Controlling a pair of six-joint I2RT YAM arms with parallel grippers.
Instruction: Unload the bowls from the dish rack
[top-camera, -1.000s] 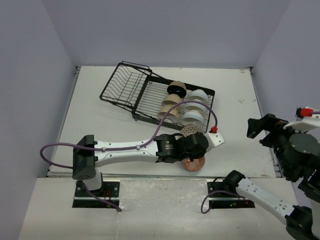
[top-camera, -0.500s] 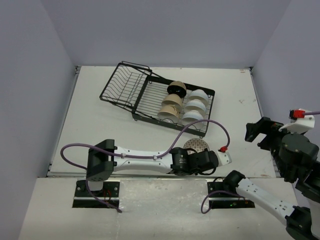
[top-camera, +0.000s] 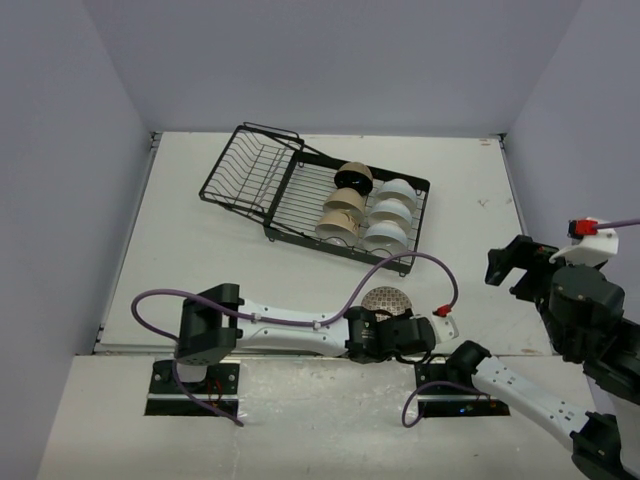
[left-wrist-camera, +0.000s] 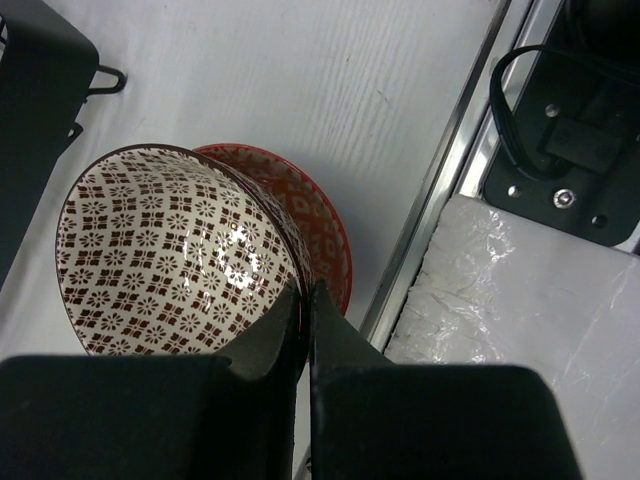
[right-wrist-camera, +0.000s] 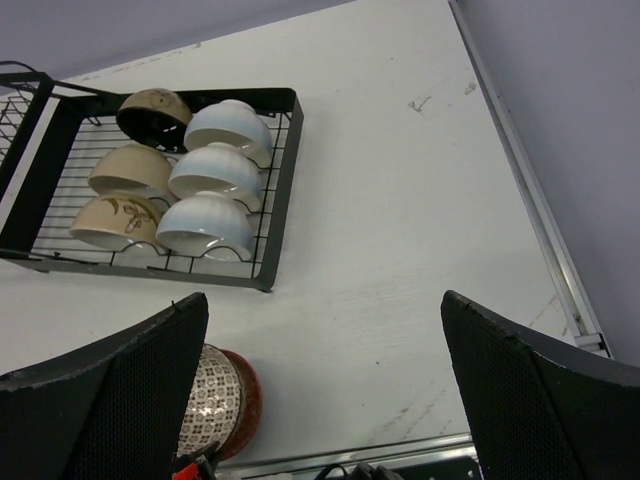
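My left gripper (left-wrist-camera: 305, 290) is shut on the rim of a brown-and-white patterned bowl (left-wrist-camera: 170, 250), one finger inside and one outside. That bowl (top-camera: 387, 298) is tilted and leans into a red bowl (left-wrist-camera: 320, 215) on the table by the near edge. The black dish rack (top-camera: 424, 186) stands at the back, and several white and beige bowls (right-wrist-camera: 215, 175) lie upside down in its flat section (right-wrist-camera: 282, 190). My right gripper (right-wrist-camera: 322, 300) is open and empty, held high over the table's right side (top-camera: 520, 268).
The rack's tilted basket section (top-camera: 245, 165) holds nothing. A metal rail (left-wrist-camera: 440, 180) runs along the table's front edge just in front of the red bowl. A purple cable (top-camera: 400, 262) loops between the rack's front corner and the left wrist.
The left arm has drawn back toward the near edge, carrying the patterned bowl from beside the rack's corner down onto the red bowl. The right gripper has drifted slightly.
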